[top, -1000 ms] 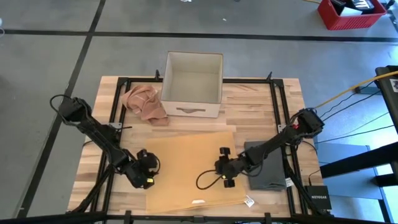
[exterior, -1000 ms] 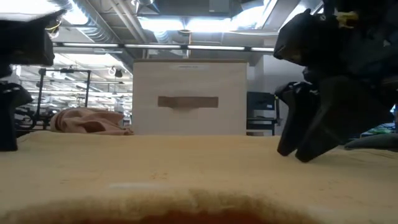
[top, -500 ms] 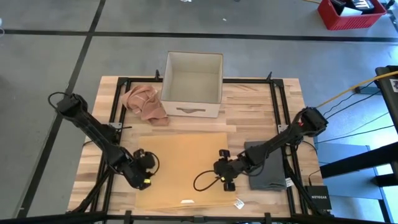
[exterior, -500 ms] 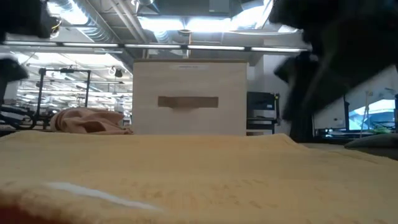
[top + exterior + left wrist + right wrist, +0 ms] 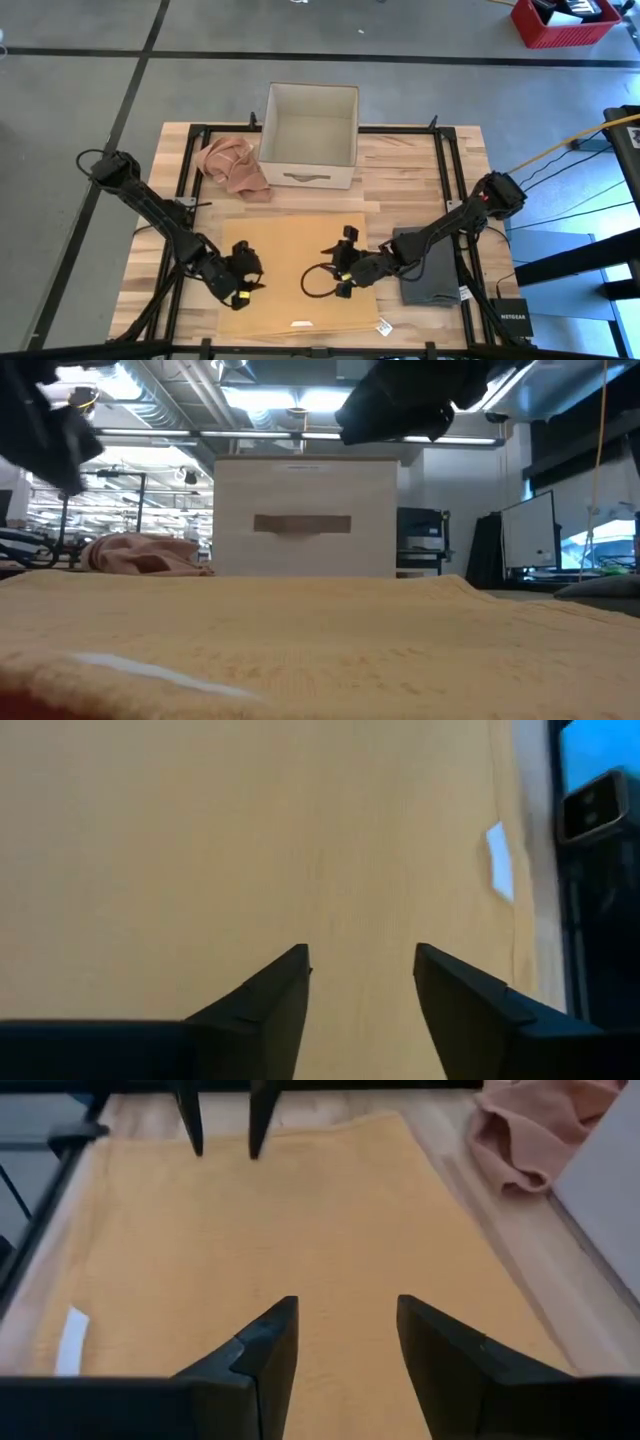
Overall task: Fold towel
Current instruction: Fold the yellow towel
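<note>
The tan towel point(image 5: 295, 270) lies flat on the near half of the table, with a white label point(image 5: 300, 324) near its near edge. My left gripper point(image 5: 247, 283) hovers open over the towel's left part; its wrist view shows both fingers point(image 5: 270, 1000) above bare towel point(image 5: 250, 840). My right gripper point(image 5: 338, 268) hovers open over the towel's middle, pointing toward the left gripper. In its wrist view the towel point(image 5: 280, 1220) spreads out ahead. In the low view both grippers hang clear above the towel point(image 5: 300, 640).
A white open box point(image 5: 310, 135) stands at the far middle of the table, with a crumpled pink cloth point(image 5: 232, 165) to its left. A folded grey cloth point(image 5: 430, 265) lies to the right of the towel. Black frame rails run along the table's edges.
My right gripper has risen off the towel and moved toward the table's left edge, over the towel's middle. The towel has slid a little to the left and its near edge now lies flat. My left gripper moved slightly left, then back right.
</note>
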Controlling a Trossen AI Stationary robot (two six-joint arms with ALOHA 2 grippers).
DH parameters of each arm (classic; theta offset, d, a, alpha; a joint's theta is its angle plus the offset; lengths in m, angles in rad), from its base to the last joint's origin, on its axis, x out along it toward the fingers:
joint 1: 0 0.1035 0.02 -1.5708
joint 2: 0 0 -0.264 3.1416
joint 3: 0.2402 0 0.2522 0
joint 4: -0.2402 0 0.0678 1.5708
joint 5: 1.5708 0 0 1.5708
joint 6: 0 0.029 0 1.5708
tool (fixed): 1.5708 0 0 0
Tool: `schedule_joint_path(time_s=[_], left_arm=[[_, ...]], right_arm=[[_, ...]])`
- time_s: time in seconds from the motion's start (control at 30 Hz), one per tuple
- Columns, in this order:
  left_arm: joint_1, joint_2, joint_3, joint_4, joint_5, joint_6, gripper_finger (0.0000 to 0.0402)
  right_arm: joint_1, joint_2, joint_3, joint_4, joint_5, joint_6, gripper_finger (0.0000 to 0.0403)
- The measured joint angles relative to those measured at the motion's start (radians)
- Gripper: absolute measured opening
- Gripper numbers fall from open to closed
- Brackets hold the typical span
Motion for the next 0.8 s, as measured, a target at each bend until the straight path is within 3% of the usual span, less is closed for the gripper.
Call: schedule_joint_path(time_s=[0.2, 0.3, 0.43, 0.57, 0.7, 0.8], left_arm=[[0.075, 0.053, 0.000, 0.095, 0.001, 0.143, 0.0237], [0.127, 0.058, 0.004, 0.124, 0.065, 0.233, 0.0255], [0.184, 0.041, 0.051, 0.072, 0.150, 0.294, 0.0262], [0.203, 0.019, 0.114, -0.089, 0.181, 0.308, 0.0262], [0.187, 0.007, 0.149, -0.259, 0.194, 0.253, 0.0262], [0.154, 0.007, 0.151, -0.352, 0.208, 0.184, 0.0262]], right_arm=[[-0.057, 0.000, 0.000, 0.168, -0.062, 0.109, 0.0175], [-0.097, 0.000, 0.005, 0.230, -0.184, 0.060, 0.0175], [-0.159, 0.000, 0.071, 0.164, -0.351, 0.010, 0.0180], [-0.216, -0.004, 0.202, -0.095, -0.470, -0.029, 0.0222], [-0.240, -0.004, 0.341, -0.556, -0.491, -0.051, 0.0279], [-0.236, -0.006, 0.367, -0.827, -0.490, -0.050, 0.0302]])
